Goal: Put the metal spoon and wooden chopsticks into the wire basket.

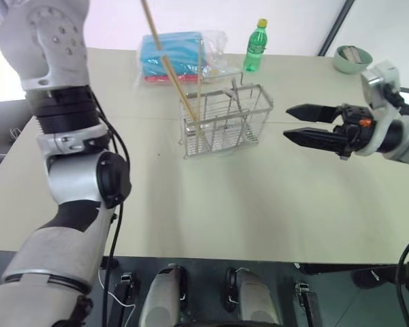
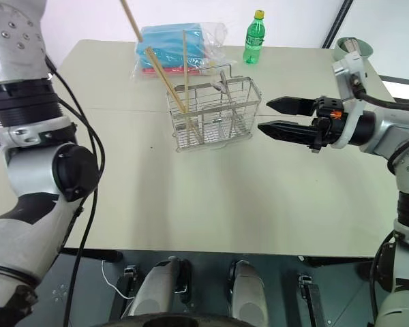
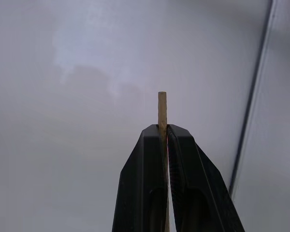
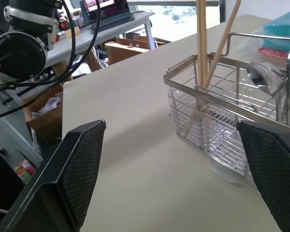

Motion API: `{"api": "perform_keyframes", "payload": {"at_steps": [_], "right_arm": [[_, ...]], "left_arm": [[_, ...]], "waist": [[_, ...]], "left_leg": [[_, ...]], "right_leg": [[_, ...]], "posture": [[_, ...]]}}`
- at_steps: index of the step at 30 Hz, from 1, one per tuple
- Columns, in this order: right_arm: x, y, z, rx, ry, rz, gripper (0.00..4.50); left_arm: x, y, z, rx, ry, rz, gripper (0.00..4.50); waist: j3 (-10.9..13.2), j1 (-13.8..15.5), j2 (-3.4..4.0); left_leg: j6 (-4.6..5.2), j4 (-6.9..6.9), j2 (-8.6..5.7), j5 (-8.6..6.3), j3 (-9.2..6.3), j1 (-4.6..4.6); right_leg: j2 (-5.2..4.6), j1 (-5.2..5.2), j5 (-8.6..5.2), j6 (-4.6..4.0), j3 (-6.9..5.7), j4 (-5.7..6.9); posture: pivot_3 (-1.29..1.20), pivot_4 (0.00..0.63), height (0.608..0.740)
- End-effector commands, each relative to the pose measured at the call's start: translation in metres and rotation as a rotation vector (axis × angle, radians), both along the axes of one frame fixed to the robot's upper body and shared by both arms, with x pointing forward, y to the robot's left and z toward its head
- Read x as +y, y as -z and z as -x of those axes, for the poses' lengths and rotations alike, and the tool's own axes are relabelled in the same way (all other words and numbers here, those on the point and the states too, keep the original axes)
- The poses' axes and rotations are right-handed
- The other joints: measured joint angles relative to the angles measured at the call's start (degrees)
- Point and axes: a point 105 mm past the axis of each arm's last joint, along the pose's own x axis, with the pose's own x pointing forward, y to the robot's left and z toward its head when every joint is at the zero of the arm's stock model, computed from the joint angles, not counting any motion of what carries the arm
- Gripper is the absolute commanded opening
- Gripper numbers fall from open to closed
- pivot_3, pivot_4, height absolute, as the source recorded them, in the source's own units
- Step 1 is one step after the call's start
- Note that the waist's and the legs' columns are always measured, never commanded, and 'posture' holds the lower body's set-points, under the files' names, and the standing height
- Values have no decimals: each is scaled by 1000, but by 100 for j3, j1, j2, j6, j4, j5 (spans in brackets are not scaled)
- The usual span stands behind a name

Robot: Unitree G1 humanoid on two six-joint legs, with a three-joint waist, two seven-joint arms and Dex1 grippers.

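Observation:
The wire basket [image 1: 226, 120] stands mid-table. One of the wooden chopsticks [image 1: 199, 85] stands upright in its left end. A second chopstick [image 1: 165, 61] leans out of the same end, up and to the left. My left gripper [image 3: 163, 128] is shut on another chopstick, high above the table. The metal spoon [image 4: 264, 77] stands inside the basket with its bowl up, toward the other end. My right gripper [image 1: 288, 122] hovers open just right of the basket, pointing at it, with nothing between its fingers [image 4: 82, 164].
A green plastic bottle [image 1: 255, 46] and a bagged blue cloth pack [image 1: 172, 54] sit behind the basket. A green bowl [image 1: 351, 58] is at the far right corner. The beige table [image 1: 259, 204] is bare in front of the basket.

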Motion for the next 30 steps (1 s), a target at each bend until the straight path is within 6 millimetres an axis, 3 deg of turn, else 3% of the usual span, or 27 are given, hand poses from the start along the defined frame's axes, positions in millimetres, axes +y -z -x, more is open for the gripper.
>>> {"api": "perform_keyframes", "payload": {"at_steps": [1,4,9,18,22,28,30], "right_arm": [[-6,-18,8,-67,24,-7,4473],[-9,-19,10,-71,43,-2,4473],[-8,-20,13,-67,58,-18,4473],[-4,-20,13,-57,76,-38,4473],[-5,-22,9,-60,89,-50,4473],[-6,-21,4,-64,89,-47,4473],[-7,-20,1,-68,88,-35,4473]], "left_arm": [[-21,14,1,-2,50,-51,50],[-42,53,-18,97,76,-109,50],[-63,98,-22,140,143,-139,50],[-73,125,-32,174,131,-165,50],[-79,152,-34,223,159,-207,1488],[-77,135,-18,174,183,-211,4467],[-72,124,-11,147,190,-222,4467]], "waist": [[0,12,0],[-1,25,1],[0,23,-1],[0,26,0],[-1,26,1],[0,22,1],[0,17,1]], "left_leg": [[0,0,0,0,0,6],[2,0,0,-1,0,14],[2,5,0,-1,-3,6],[28,10,2,-16,-7,0],[28,12,2,-16,-6,3],[28,21,2,-16,-10,-13],[28,22,3,-16,-11,-14]], "right_leg": [[1,5,0,0,0,1],[1,13,0,0,1,0],[1,10,0,0,1,-2],[1,8,0,-1,0,0],[1,12,0,-1,0,0],[1,1,0,-1,-1,2],[1,1,0,-1,-1,3]], "posture": [[0,150,707],[0,150,707],[0,150,707],[0,150,707],[0,150,707],[0,150,707],[0,150,707]]}}
